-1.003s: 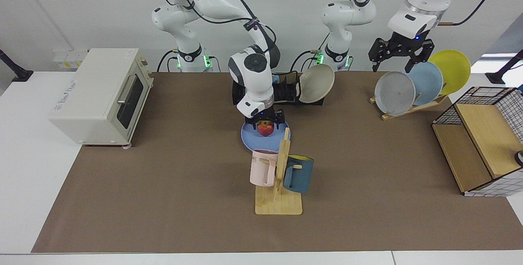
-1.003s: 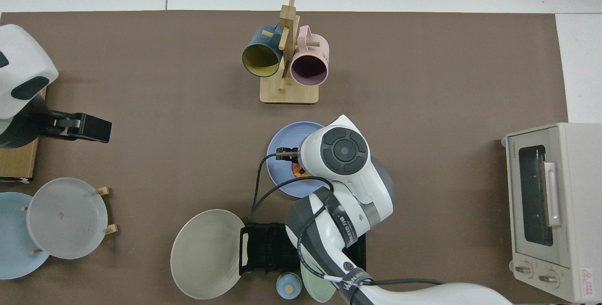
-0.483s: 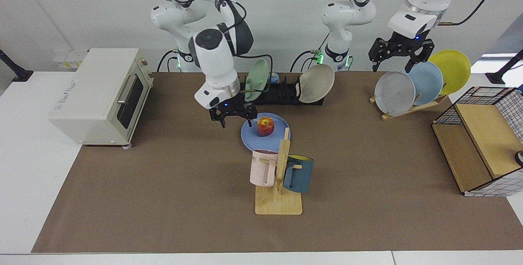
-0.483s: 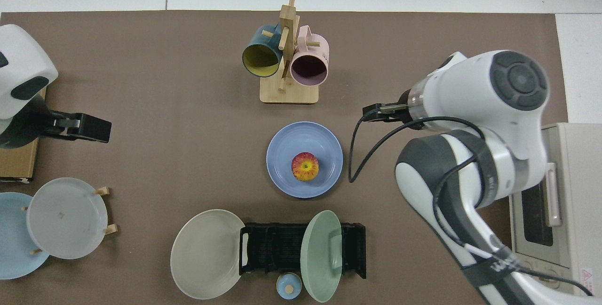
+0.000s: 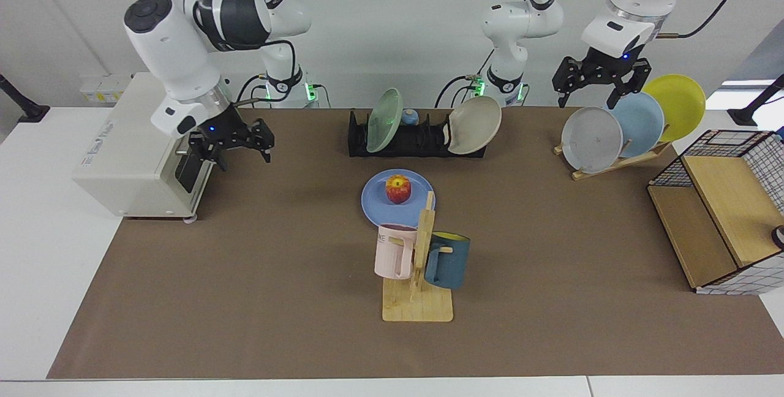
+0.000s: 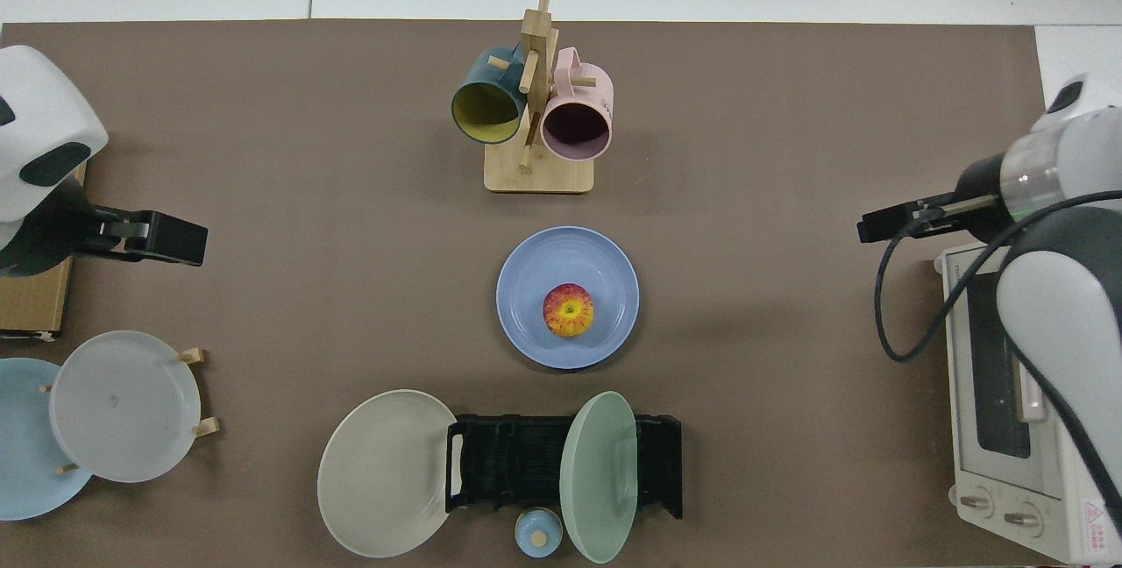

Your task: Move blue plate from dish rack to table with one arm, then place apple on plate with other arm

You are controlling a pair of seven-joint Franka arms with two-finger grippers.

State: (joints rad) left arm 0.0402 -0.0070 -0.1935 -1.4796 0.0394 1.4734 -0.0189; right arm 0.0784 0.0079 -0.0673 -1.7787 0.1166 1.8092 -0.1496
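Observation:
The blue plate point(image 5: 375, 202) point(image 6: 526, 287) lies flat on the brown sheet of the table point(image 5: 275, 274), just in front of the black dish rack point(image 5: 422, 139) point(image 6: 513, 463). The apple point(image 5: 397, 189) point(image 6: 568, 310), red and yellow, sits upright in the plate's middle with nothing touching it. My right gripper point(image 5: 240, 157) point(image 6: 890, 223) hangs open and empty in front of the toaster oven, far from the plate. High over the table in front of the wooden plate stand, my left gripper point(image 5: 598, 95) point(image 6: 166, 239) waits open and empty.
A green plate point(image 5: 384, 112) and a beige plate point(image 5: 474, 125) stand in the dish rack. A toaster oven point(image 5: 141, 139), a mug tree point(image 5: 419, 262) with pink and dark blue mugs, a wooden stand point(image 5: 612, 164) holding three plates, and a wire basket point(image 5: 723, 225) ring the table.
My right gripper let go of the apple on the blue plate, rose and swung away to the toaster oven side. The left arm has not moved.

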